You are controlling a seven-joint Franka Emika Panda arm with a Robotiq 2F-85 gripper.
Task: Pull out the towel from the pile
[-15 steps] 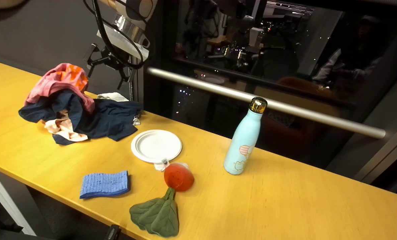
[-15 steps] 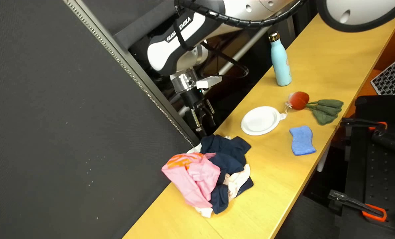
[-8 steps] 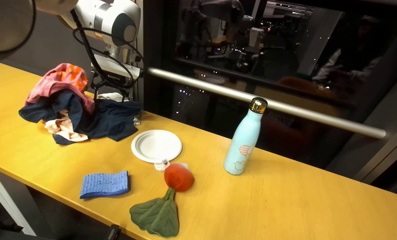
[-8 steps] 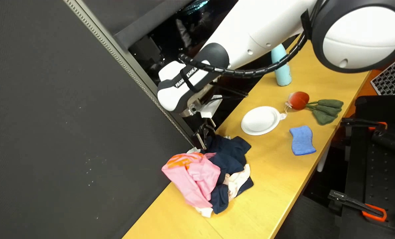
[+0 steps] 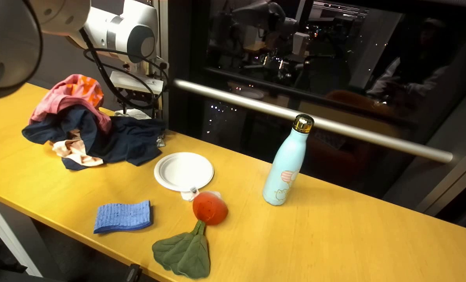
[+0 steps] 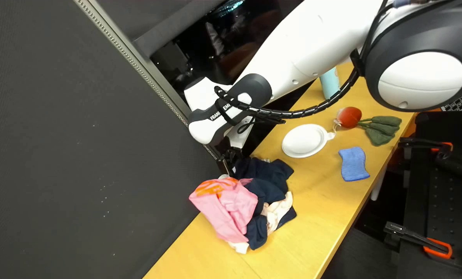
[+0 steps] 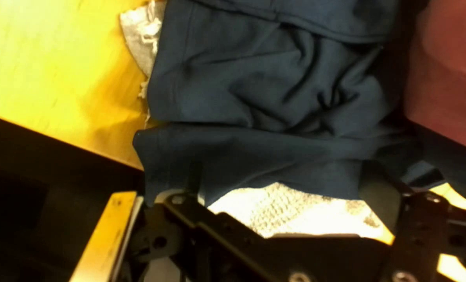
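A white textured towel lies partly under a navy garment at the back of the pile. Only its edge shows in the exterior views. My gripper is open, with its fingers spread wide on either side of the towel's visible part. The fingers point down at the pile's rear edge, close to the navy cloth; whether they touch it I cannot tell. In the exterior views the gripper is partly hidden by the arm and the cloth. A pink and orange garment tops the pile.
A dark wall panel and window stand right behind the pile and gripper. A white plate, a blue cloth, a toy radish and a light blue bottle stand or lie on the wooden table.
The gripper has come down from above to the back of the pile, then shifted and turned slightly. The arm's upper links have swung lower into view. The pile has not visibly moved.
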